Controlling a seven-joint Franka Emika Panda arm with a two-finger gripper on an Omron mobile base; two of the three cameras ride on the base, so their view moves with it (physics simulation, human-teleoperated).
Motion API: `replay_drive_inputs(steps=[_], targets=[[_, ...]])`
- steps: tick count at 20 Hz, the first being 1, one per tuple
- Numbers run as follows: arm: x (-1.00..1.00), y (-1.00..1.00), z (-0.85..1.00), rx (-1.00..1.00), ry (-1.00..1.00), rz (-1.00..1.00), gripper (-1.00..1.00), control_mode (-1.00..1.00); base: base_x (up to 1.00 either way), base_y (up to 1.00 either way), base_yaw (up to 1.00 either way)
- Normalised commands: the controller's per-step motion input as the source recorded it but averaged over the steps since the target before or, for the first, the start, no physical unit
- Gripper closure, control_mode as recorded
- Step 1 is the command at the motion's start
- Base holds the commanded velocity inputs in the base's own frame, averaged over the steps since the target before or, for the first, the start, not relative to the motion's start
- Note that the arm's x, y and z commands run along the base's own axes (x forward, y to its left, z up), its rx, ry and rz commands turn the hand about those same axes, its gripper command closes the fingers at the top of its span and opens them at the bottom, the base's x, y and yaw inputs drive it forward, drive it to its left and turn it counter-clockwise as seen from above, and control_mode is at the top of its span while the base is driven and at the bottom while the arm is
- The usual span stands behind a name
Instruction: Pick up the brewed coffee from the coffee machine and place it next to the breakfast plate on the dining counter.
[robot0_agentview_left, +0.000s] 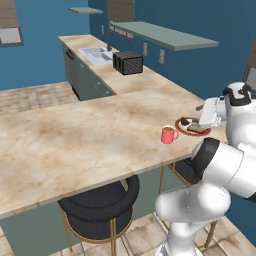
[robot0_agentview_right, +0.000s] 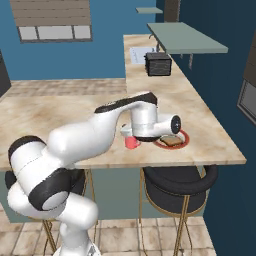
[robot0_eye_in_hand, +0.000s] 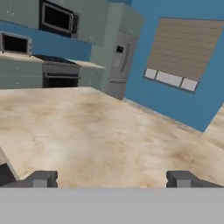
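Observation:
The red mug of brewed coffee stands upright on the beige marble dining counter, just left of the red-rimmed breakfast plate with its brown food. My gripper hovers to the left of the plate, a little above and to the right of the mug. It is open, its two dark fingertips wide apart with nothing between them. It points level across the bare counter. The coffee machine is out of view.
A black toaster and a sink sit on the far counter run. Black stools with gold legs stand under the counter's near edge. A fridge and an oven line the distant wall.

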Motion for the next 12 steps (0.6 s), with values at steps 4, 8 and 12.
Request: replay_drive_inputs(steps=[4, 8, 12], targets=[[-0.92, 0.25, 1.0, -0.13, -0.12, -0.14, -1.0, -1.0, 0.0, 0.0, 0.0], [-0.94, 0.3, 1.0, -0.15, -0.14, -0.13, -1.0, -1.0, 0.0, 0.0, 0.0], [-0.88, 0.45, 0.88, -0.19, -0.18, -0.1, -1.0, -1.0, 0.0, 0.0, 0.0]])
